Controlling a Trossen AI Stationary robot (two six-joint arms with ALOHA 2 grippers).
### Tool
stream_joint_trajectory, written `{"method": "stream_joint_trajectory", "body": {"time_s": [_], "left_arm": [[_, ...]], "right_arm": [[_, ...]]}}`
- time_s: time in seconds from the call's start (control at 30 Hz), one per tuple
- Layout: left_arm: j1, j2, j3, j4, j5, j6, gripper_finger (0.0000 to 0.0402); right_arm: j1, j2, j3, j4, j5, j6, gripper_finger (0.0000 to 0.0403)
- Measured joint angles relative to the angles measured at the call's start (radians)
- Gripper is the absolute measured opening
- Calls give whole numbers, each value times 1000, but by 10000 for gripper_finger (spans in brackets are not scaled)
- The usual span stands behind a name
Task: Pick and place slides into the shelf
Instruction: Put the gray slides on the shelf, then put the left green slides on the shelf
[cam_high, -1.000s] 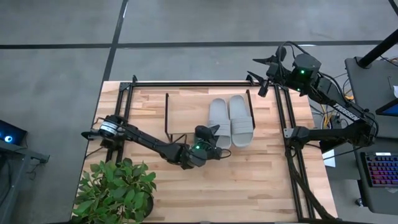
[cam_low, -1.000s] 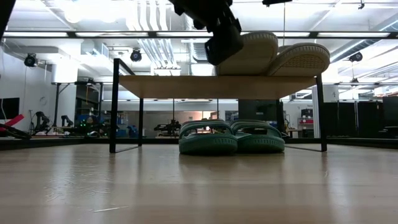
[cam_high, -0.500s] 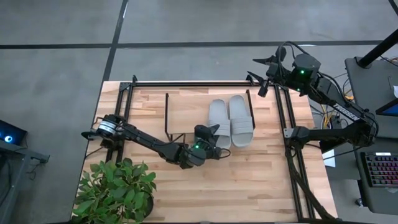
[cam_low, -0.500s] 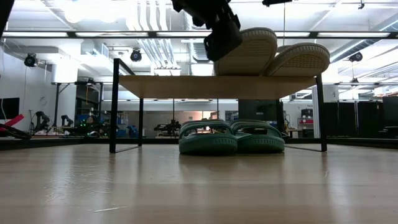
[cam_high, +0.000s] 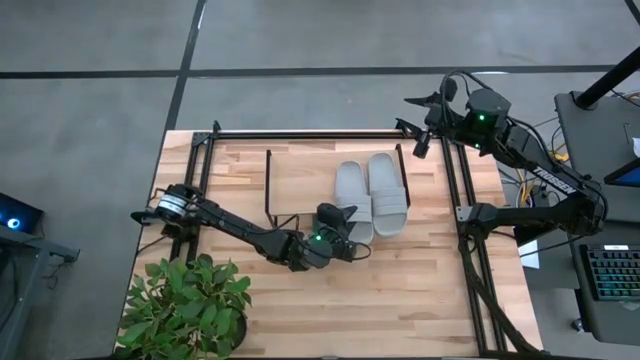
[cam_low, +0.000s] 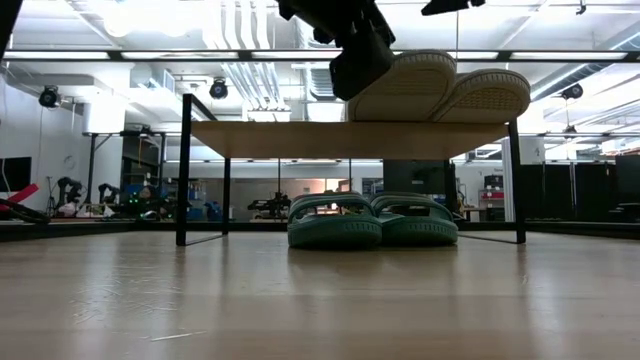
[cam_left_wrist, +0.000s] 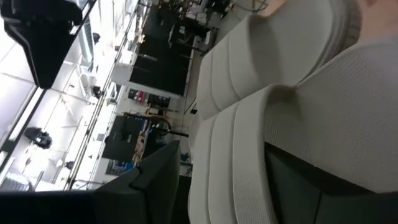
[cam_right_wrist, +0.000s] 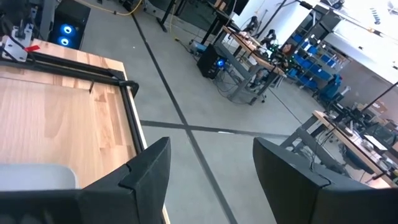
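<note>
- From above, the shelf (cam_high: 300, 175) blends into the table (cam_high: 400, 290) beneath it; two grey slides (cam_high: 372, 196) lie side by side on its top board, toward the board's right end.
- Only the low view shows the two teal slides (cam_low: 370, 220) (paired, touching) on the table under the shelf, directly beneath the grey pair.
- The right part of the left wrist view is filled by the grey slides (cam_left_wrist: 273, 124), seen very close.
- The left arm reaches low across the table from the shelf's left side, elbow bent; the left gripper (cam_high: 343, 237) sits at the strap of the left grey slide, fingers apart on either side of that strap, whether touching I cannot tell.
- The right gripper (cam_high: 415, 125) hangs past the shelf's far right corner, fingers (cam_right_wrist: 143, 174) spread, holding nothing.
- A plant (cam_high: 185, 305) stands near the shelf's left end.
</note>
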Motion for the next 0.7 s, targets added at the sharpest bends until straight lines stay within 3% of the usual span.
{"method": "stream_joint_trajectory", "body": {"time_s": [0.23, 0.43, 0.7], "left_arm": [[0, -4, 7, -9, 63, -11, 196], [2, -46, 3, -121, 144, -135, 196], [2, -102, 0, -150, 153, -155, 196]], "right_arm": [[0, 0, -24, 0, 0, -10, 219], [0, 0, -26, 1, 0, -10, 219], [0, -1, -23, 14, 0, -11, 219]]}}
